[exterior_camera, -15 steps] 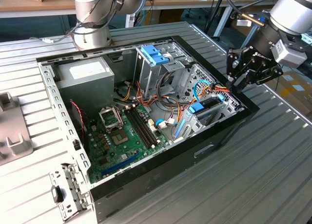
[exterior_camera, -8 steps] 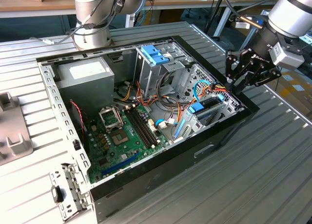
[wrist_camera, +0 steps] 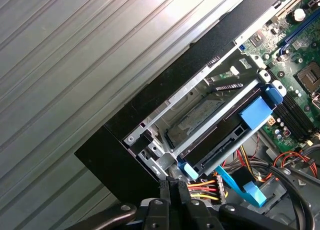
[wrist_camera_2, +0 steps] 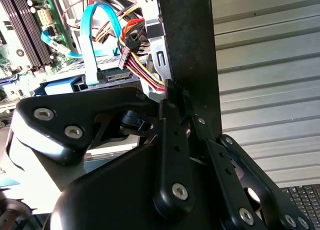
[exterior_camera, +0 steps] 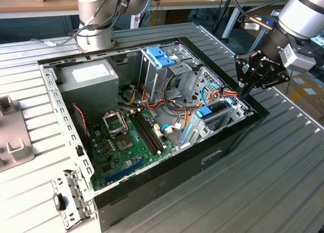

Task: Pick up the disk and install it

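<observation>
Hovers at the rim of the open computer case: black gripper, seen close in both wrist views. Fingers drawn together, tips nearly touching, nothing clamped between them. Fingertips right against the black case wall, beside the corner of the drive cage.

Just past the fingertips, inside that cage, lies the disk. Seated flat in its bay under the cage's metal bars, with a light-blue side rail ending nearest the gripper. Apart from the gripper, not touched by it. Farther along the same bay, away from the gripper, a blue tab.

Immediately beside the fingertips, a bundle of red, orange and yellow power wires running to a connector at the disk's end. Next to those, a flat light-blue data cable looping up and back down.

Beyond the cage from the gripper, the green motherboard. Farther still, at the opposite end of the case, the grey power supply box. Behind the gripper, outside the case, the ribbed metal table.
</observation>
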`<state>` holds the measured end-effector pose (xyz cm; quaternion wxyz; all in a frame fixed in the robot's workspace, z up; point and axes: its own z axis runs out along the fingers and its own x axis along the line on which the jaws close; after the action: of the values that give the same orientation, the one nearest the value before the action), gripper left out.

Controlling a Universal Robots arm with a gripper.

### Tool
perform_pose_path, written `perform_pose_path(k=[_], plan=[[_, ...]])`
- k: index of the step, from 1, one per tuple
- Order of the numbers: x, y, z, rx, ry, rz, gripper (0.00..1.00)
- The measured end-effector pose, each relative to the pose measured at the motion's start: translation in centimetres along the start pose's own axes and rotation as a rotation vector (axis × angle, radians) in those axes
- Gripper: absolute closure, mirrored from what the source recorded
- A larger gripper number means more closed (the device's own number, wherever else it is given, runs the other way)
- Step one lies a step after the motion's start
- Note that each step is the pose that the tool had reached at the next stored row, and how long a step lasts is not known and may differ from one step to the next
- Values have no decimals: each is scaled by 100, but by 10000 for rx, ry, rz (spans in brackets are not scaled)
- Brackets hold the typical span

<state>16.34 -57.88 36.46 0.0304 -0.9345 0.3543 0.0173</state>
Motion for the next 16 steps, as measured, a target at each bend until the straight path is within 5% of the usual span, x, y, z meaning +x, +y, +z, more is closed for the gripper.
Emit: perform_pose_path(k=[8, 16], plan=[[-3, 3, 3, 14, -12, 0, 82], [-120, 66, -1, 75, -61, -1, 82]])
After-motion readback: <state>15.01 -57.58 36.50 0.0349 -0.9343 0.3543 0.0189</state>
